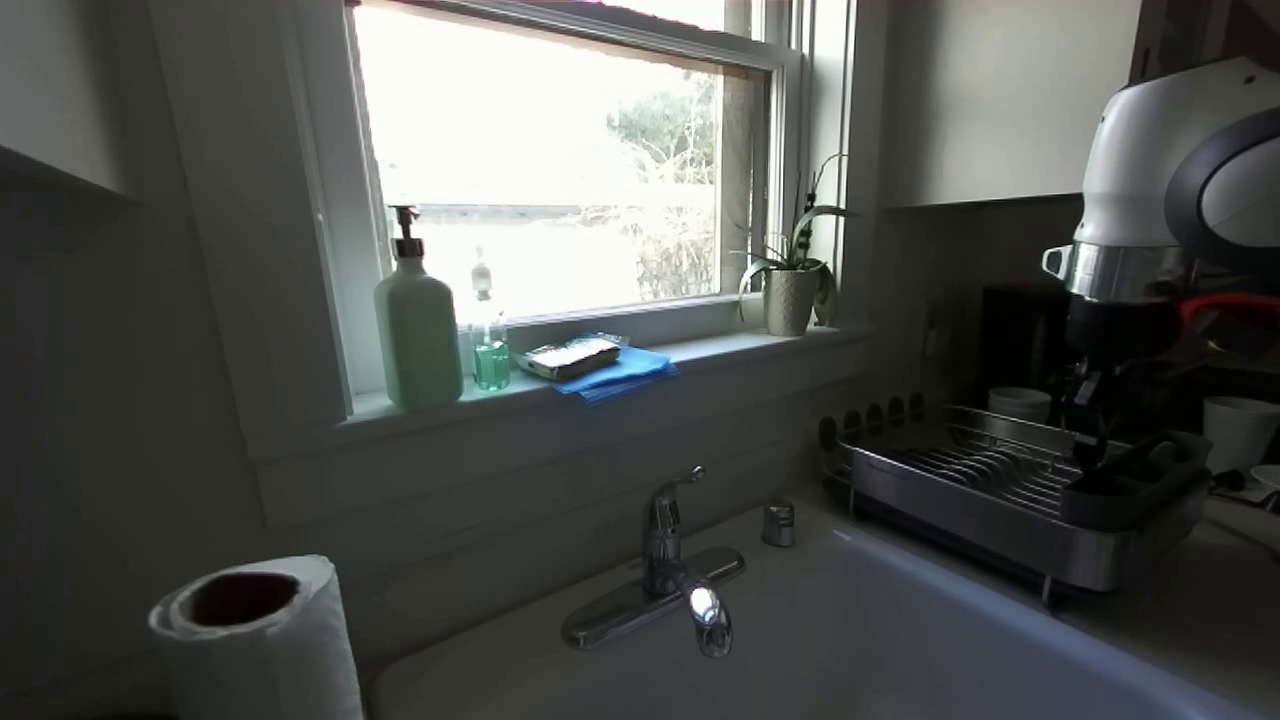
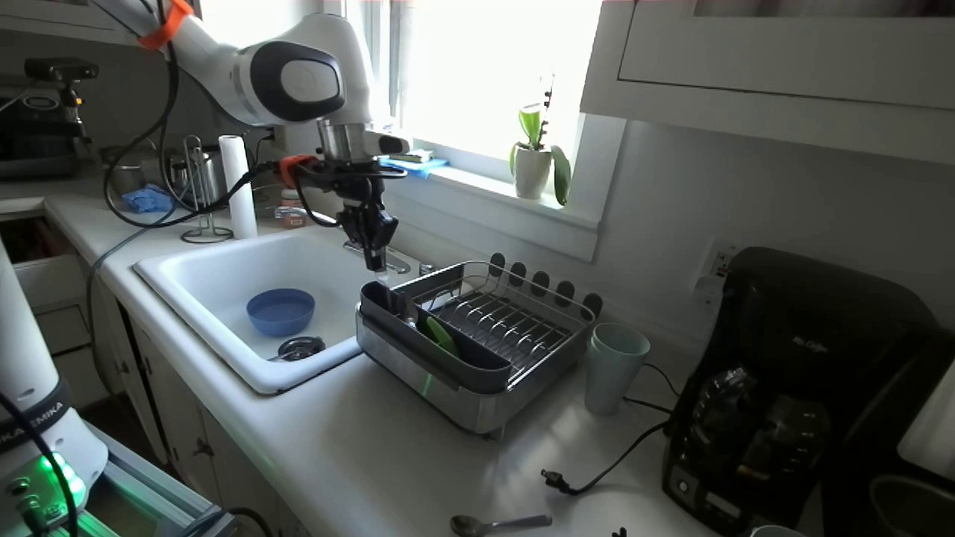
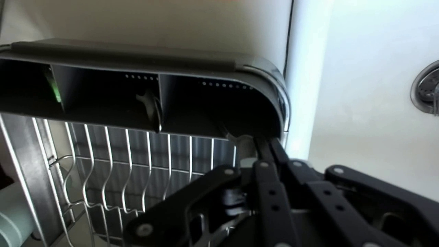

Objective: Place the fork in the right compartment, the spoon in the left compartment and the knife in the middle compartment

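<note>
In my wrist view, my fingers (image 3: 265, 176) sit at 5 o'clock, close together, and look clenched on a silver piece of cutlery (image 3: 245, 145); I can't tell which kind it is. It slants from the tips toward 10 or 11 o'clock, and its low end dips into the end slot of the gray cutlery cup (image 3: 137, 56), the slot next to the white sink (image 3: 360, 154). A second silver piece (image 3: 149, 104) leans in the middle slot, and something green (image 3: 54, 90) is in the slot near 9 o'clock. In an exterior view, I see the spoon (image 2: 516, 523) lying flat on the bench (image 2: 351, 447), at 6 o'clock from the dish rack (image 2: 406, 369) that holds the cup. A blue bowl (image 2: 280, 313) sits in the sink, at 9 o'clock from the rack. In an exterior view, the robot arm (image 1: 1135, 180) hangs at 2 o'clock with my fingers pointing down at the cup, the tap (image 1: 662, 540) is at 6 o'clock, and the paper roll (image 1: 260, 670) is at 8 o'clock.
</note>
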`<action>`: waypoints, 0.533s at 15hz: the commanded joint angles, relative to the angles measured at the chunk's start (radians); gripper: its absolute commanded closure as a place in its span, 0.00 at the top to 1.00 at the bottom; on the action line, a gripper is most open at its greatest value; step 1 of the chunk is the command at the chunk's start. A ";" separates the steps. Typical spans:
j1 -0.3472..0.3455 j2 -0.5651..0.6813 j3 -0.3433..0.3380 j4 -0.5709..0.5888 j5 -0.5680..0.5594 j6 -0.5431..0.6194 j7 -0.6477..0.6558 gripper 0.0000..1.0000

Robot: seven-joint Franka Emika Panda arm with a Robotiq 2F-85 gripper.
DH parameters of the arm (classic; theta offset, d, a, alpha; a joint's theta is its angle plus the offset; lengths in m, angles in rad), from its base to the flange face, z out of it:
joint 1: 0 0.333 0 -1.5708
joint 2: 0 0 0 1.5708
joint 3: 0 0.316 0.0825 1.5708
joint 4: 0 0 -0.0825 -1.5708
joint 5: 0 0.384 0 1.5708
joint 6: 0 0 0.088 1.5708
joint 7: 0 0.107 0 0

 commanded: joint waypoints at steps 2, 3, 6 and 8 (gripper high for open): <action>-0.027 -0.068 -0.021 0.003 -0.033 -0.027 -0.036 0.01; -0.031 -0.086 -0.025 0.000 -0.033 -0.029 -0.040 0.01; -0.041 -0.141 -0.024 -0.005 -0.043 -0.046 -0.038 0.01; -0.046 -0.185 -0.022 -0.007 -0.042 -0.058 -0.040 0.01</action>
